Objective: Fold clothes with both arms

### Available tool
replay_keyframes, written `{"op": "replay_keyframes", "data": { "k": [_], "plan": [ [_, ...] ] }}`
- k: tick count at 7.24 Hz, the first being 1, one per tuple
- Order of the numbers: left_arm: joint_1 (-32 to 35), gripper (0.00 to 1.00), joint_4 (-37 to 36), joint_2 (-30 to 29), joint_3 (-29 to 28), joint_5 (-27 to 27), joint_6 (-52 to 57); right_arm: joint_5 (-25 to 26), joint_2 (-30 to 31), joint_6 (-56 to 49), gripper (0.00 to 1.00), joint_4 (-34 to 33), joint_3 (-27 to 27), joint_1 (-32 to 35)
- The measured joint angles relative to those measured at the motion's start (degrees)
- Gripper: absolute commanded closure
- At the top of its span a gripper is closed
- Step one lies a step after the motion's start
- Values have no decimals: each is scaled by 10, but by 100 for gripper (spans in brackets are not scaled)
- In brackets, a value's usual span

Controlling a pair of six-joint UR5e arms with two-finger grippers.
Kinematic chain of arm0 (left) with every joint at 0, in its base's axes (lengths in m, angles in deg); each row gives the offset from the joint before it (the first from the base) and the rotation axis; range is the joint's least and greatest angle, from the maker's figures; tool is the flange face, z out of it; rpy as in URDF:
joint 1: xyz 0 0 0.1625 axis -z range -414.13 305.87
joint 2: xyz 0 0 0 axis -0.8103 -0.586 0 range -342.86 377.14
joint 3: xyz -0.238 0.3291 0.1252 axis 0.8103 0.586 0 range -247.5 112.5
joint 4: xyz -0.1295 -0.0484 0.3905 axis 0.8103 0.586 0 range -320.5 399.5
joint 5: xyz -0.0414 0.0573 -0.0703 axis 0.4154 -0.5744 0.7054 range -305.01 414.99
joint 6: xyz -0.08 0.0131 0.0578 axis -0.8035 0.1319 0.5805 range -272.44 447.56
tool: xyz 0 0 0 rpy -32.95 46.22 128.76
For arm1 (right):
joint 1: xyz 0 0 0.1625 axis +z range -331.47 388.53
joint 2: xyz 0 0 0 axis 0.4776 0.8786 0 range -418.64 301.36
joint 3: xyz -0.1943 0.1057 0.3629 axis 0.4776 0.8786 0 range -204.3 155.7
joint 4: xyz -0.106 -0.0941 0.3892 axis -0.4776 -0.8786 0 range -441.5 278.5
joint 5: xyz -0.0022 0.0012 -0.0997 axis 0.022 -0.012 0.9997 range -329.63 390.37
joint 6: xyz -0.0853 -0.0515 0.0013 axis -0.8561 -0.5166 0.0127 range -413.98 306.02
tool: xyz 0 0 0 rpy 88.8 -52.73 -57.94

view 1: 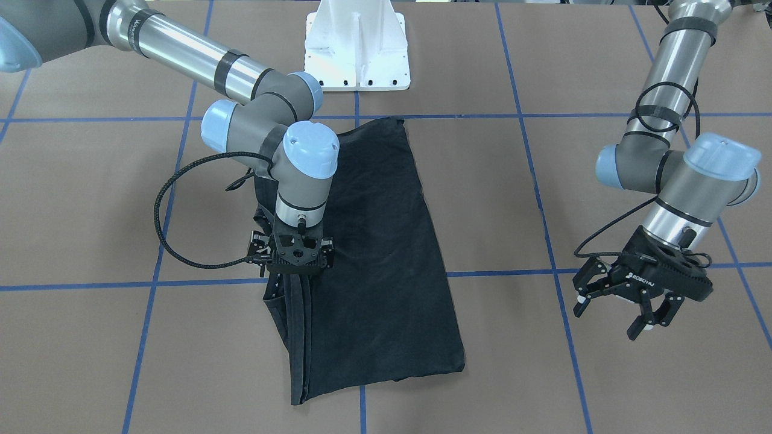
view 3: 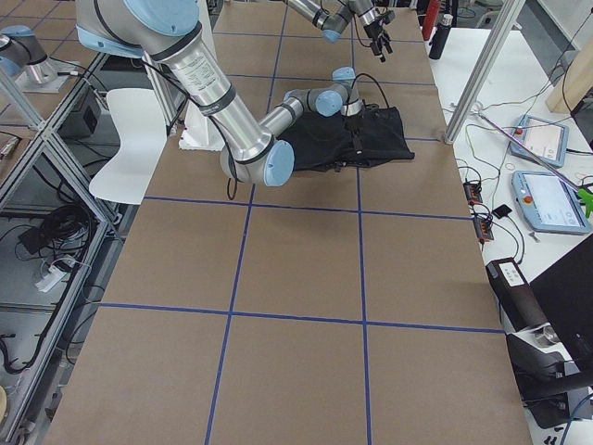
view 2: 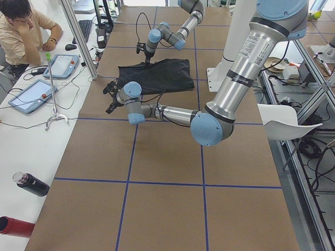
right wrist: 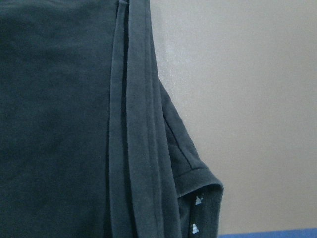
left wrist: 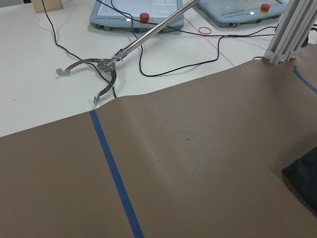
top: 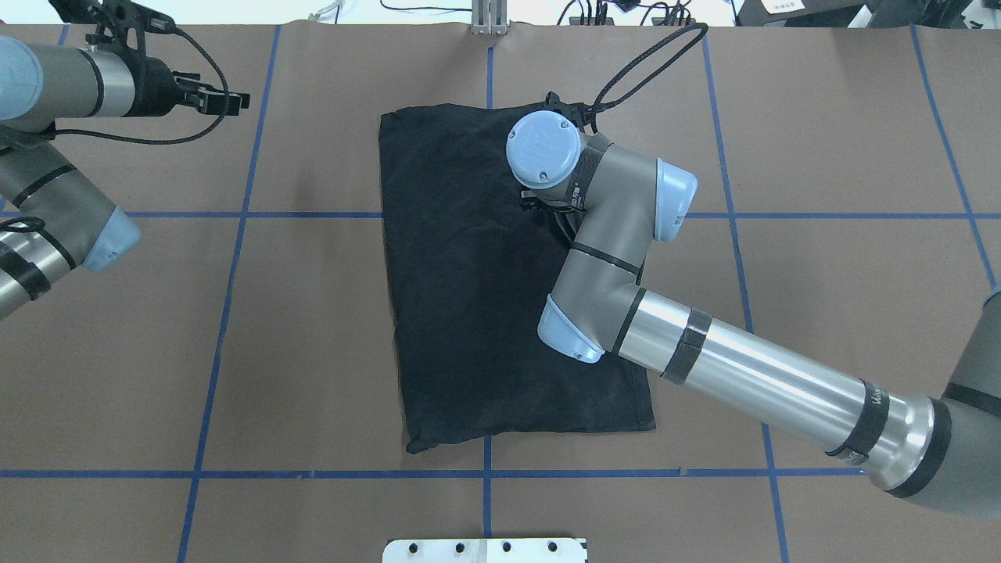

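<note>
The black T-shirt (view 1: 374, 253) lies flat in the middle of the table, plain side up, folded into a long rectangle; it also shows in the overhead view (top: 461, 297). My right gripper (view 1: 295, 274) points down at a tilt onto the shirt's side edge, where a sleeve and hems are doubled over (right wrist: 143, 148). Its fingers are hidden, so I cannot tell whether they hold cloth. My left gripper (view 1: 609, 316) is open and empty, hovering above bare table well to the side of the shirt. A corner of the shirt (left wrist: 307, 178) shows in the left wrist view.
The white pedestal base (view 1: 357, 48) stands at the robot's side of the table. Blue tape lines (view 1: 362, 274) cross the brown table cover. A seated operator (view 2: 21, 31), tablets (view 2: 60, 65) and a metal grabber tool (left wrist: 99, 74) are beyond the far edge.
</note>
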Motion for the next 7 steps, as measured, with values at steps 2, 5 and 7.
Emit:
{"op": "replay_keyframes", "data": {
  "k": [2, 5, 7],
  "plan": [
    [0, 0, 9, 6, 9, 1, 1, -8, -1, 7, 0, 0, 5, 0],
    [0, 0, 13, 17, 14, 1, 1, -20, -1, 14, 0, -9, 5, -7],
    [0, 0, 13, 19, 15, 2, 1, -22, 5, -2, 0, -24, 5, -7]
  ]
}}
